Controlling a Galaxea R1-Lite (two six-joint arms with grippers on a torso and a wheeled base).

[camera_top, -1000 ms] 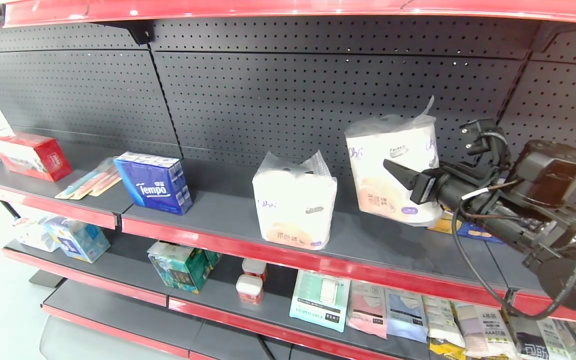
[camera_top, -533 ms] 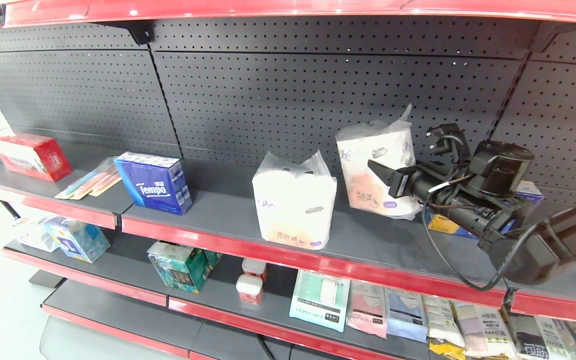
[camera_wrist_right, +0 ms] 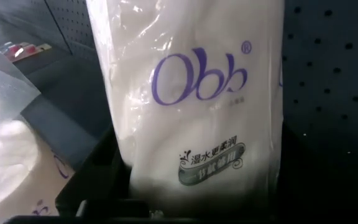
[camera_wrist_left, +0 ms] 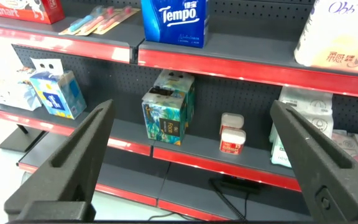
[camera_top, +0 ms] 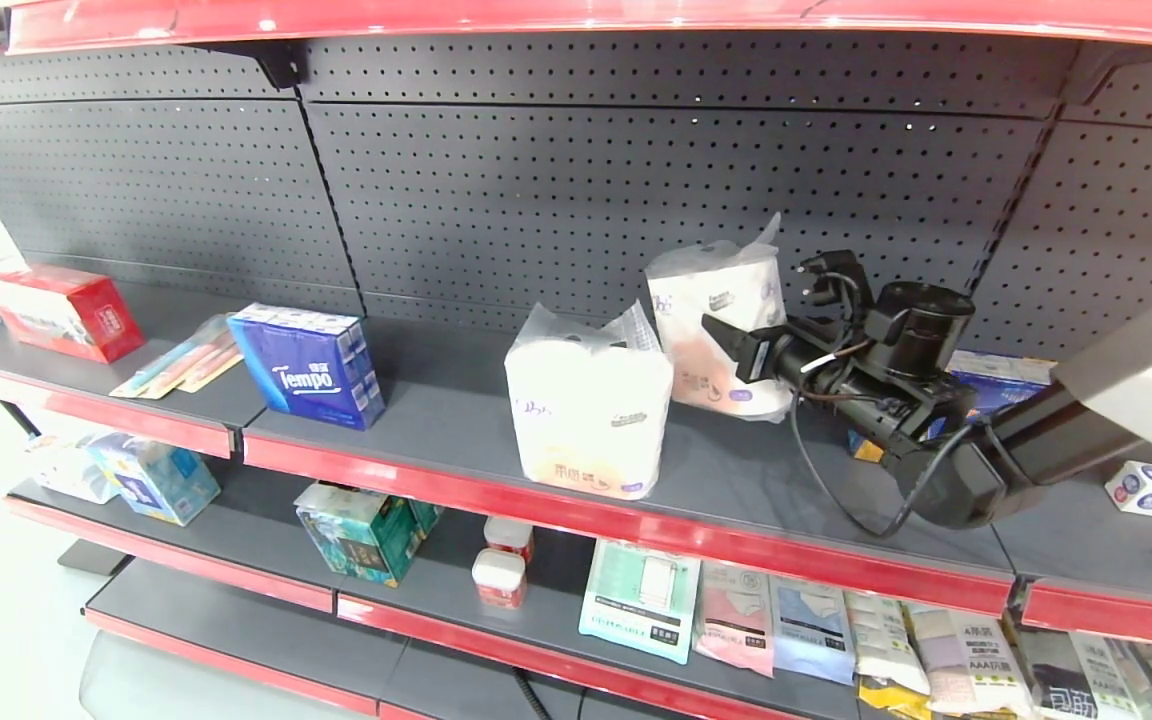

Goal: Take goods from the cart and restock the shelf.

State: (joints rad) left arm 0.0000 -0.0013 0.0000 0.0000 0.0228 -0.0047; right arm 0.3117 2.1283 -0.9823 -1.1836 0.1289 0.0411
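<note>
A plastic-wrapped pack of white tissue rolls [camera_top: 711, 325] is held upright at the back of the dark shelf [camera_top: 436, 425], close to the pegboard. My right gripper [camera_top: 728, 347] is shut on it from the right. In the right wrist view the same pack [camera_wrist_right: 191, 106] sits between the dark fingers [camera_wrist_right: 95, 177]. I cannot tell whether its base touches the board. A matching pack [camera_top: 588, 400] stands in front and to its left. My left gripper [camera_wrist_left: 191, 162] is open and holds nothing, in front of the lower shelves.
A blue tissue pack [camera_top: 311, 365], toothbrushes [camera_top: 181, 355] and a red box [camera_top: 66, 312] stand further left on the shelf. Small boxes [camera_top: 996, 385] lie to the right behind my arm. Lower shelves hold a green box [camera_wrist_left: 169, 106], small jars [camera_wrist_left: 232, 134] and flat packets [camera_top: 736, 615].
My right arm has carried the tissue pack leftward, deeper into the shelf and lower toward the board. The pack in front has not moved.
</note>
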